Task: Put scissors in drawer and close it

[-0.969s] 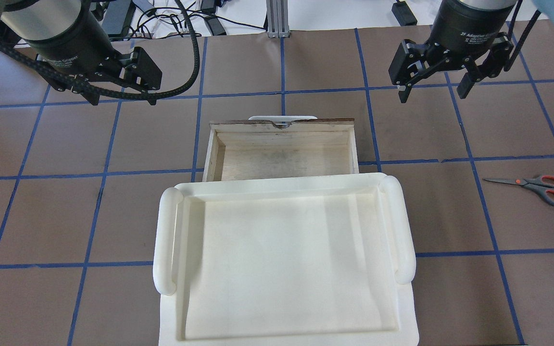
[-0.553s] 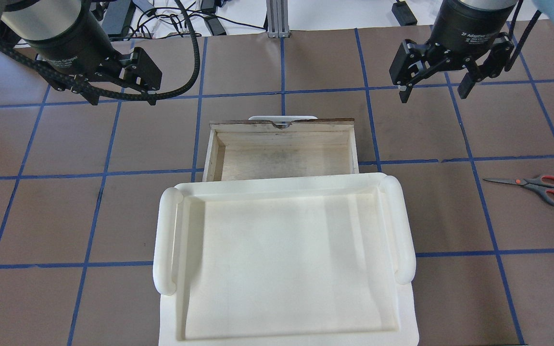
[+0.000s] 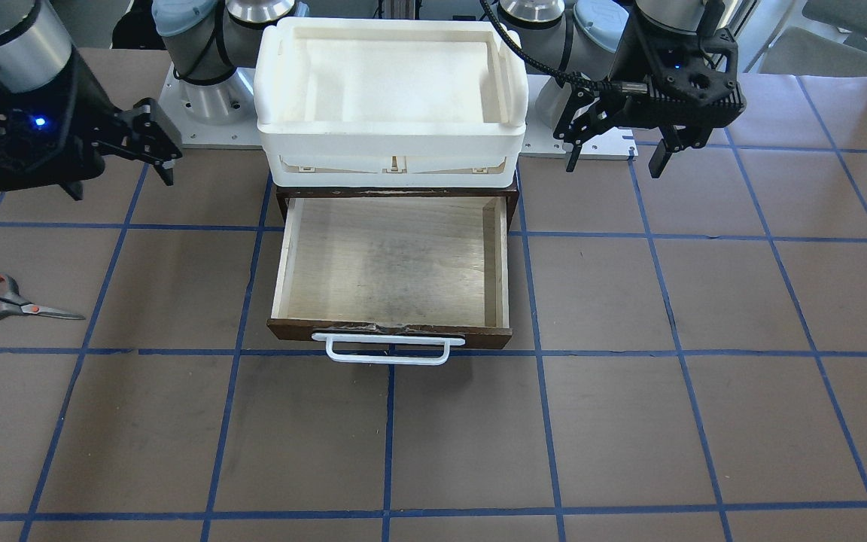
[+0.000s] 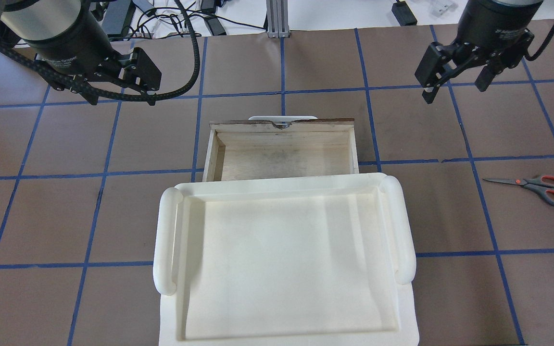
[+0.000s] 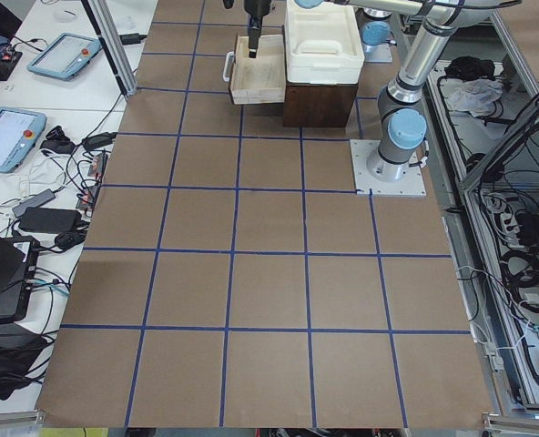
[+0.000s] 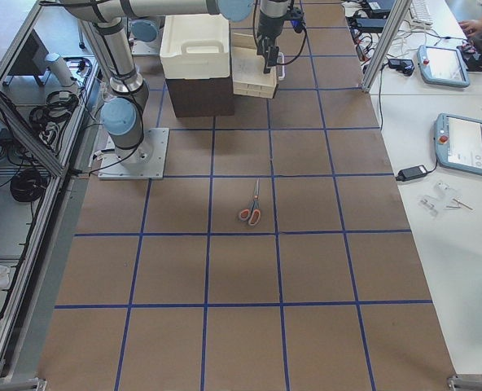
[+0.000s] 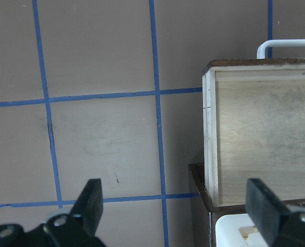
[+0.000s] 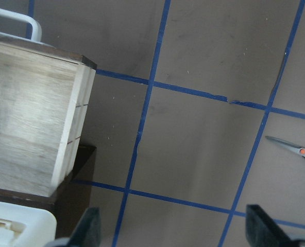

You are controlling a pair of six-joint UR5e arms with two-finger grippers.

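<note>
Both left claw (image 3: 613,164) and right claw (image 4: 455,92) are open and empty. Scissors (image 4: 534,185) lie on the desk (image 4: 306,72), far from the drawer (image 4: 282,127).

The right wrist view's edge cuts the handles off the scissors (image 8: 297,150).

Silver arm tubes (image 5: 429,45), pale blue joint caps (image 3: 177,13); the black left claw (image 3: 614,165) and right claw (image 4: 455,94) — white lettering (image 4: 63,61), ribbed black cable (image 4: 196,57).
</note>
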